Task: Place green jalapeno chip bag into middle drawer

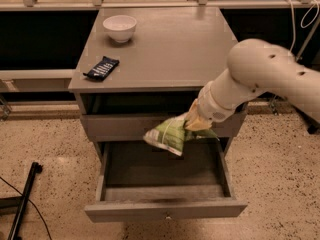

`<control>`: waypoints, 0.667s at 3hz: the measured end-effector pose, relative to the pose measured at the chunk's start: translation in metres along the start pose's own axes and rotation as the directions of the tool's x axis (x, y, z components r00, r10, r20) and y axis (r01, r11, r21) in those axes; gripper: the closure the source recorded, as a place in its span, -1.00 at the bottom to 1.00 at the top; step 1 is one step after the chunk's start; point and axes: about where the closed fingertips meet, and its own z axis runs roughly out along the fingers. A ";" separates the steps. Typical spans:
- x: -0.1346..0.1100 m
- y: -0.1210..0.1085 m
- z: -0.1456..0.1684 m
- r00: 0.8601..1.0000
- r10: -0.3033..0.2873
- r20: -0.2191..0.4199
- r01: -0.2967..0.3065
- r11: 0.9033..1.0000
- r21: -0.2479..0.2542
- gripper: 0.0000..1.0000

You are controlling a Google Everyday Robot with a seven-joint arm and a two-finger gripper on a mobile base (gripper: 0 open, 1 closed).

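Observation:
My gripper (192, 125) is shut on the green jalapeno chip bag (169, 135), a crinkly light-green bag with a white end. It holds the bag in the air in front of the cabinet, above the open middle drawer (165, 176), toward the drawer's right half. The bag hangs tilted down to the left and touches nothing else. The drawer is pulled out wide and its grey floor is bare. My white arm (260, 79) reaches in from the right and hides part of the drawer front above.
A white bowl (120, 27) stands at the back left of the grey cabinet top (170, 49). A dark-blue wrapped packet (101, 68) lies near its left front edge. A black pole (22, 204) lies on the speckled floor at the left.

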 end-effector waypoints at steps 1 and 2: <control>0.024 0.028 0.063 0.990 0.132 -0.044 -0.136 0.987 -0.086 1.00; 0.037 0.053 0.122 0.970 0.242 -0.036 -0.245 0.961 -0.127 1.00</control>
